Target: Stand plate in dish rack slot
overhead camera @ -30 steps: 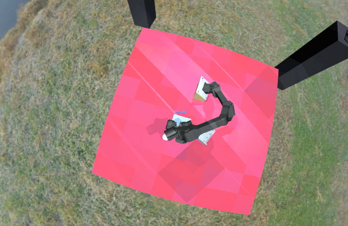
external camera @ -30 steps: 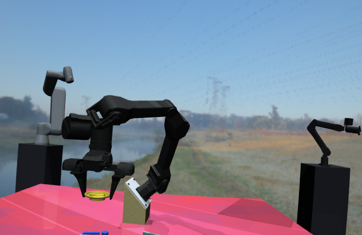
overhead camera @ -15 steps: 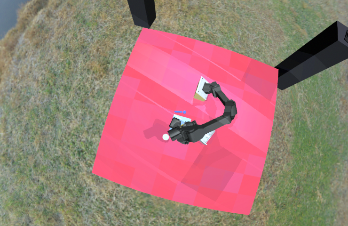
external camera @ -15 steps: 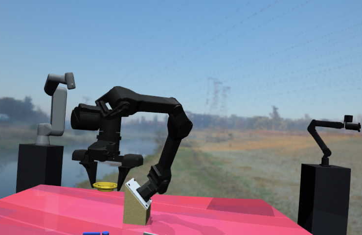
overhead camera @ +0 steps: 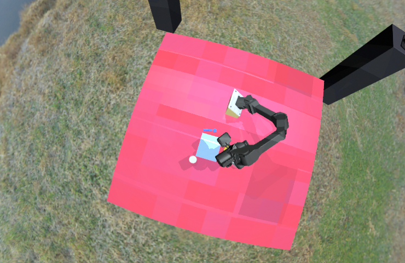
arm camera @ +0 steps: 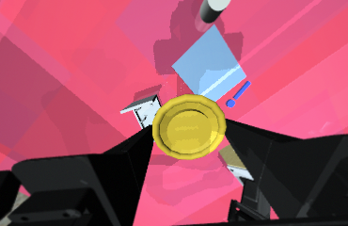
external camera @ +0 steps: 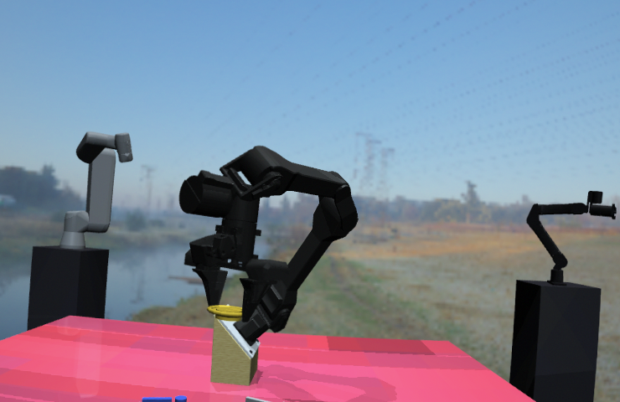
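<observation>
The round yellow plate [overhead camera: 225, 148] [external camera: 219, 311] [arm camera: 189, 134] is level and face up, raised well above the table. My gripper [external camera: 229, 311] [arm camera: 187, 125] is shut on it, one finger at each of two opposite sides of the rim. A small white and grey piece with dark bars, which looks like the dish rack [arm camera: 146, 112], stands on the table left of the plate in the wrist view. The plate and left finger partly cover it there, and the arm hides most or all of it in the top view.
A light blue square [overhead camera: 206, 152] [arm camera: 207, 61] lies on the table. Beside it are a white-topped cylinder [overhead camera: 192, 159] [arm camera: 218, 5] and a small blue bar [overhead camera: 207, 130] [arm camera: 242, 90] with a blue disc [overhead camera: 214, 130] [arm camera: 230, 103]. My arm's wedge-shaped base [external camera: 230, 358] [overhead camera: 232, 112] stands nearby.
</observation>
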Robot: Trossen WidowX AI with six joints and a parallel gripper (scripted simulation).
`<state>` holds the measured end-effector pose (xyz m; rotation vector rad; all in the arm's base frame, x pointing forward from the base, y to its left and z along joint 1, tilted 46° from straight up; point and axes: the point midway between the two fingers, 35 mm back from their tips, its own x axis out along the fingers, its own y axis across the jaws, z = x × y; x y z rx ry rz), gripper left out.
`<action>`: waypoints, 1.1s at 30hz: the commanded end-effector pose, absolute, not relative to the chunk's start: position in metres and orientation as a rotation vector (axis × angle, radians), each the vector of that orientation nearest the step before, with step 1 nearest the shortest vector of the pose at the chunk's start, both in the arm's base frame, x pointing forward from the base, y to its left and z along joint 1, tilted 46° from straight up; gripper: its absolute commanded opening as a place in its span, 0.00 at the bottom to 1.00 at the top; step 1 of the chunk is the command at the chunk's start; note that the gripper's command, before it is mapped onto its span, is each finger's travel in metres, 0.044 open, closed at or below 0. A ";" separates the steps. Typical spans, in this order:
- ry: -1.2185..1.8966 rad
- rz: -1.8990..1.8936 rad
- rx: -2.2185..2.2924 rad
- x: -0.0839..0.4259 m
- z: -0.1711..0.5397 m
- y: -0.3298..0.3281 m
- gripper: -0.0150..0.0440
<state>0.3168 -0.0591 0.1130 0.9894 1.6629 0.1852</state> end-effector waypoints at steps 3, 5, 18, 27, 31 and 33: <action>1.691 0.001 1.150 0.301 0.136 -0.040 0.25; 1.699 -0.059 1.200 0.296 0.142 -0.035 0.25; 1.709 -0.460 1.524 0.258 0.174 0.001 0.25; 1.678 -0.746 1.745 0.228 0.188 0.023 0.25; 1.653 -0.876 1.841 0.214 0.193 0.032 0.25; 1.639 -0.941 1.889 0.207 0.194 0.037 0.25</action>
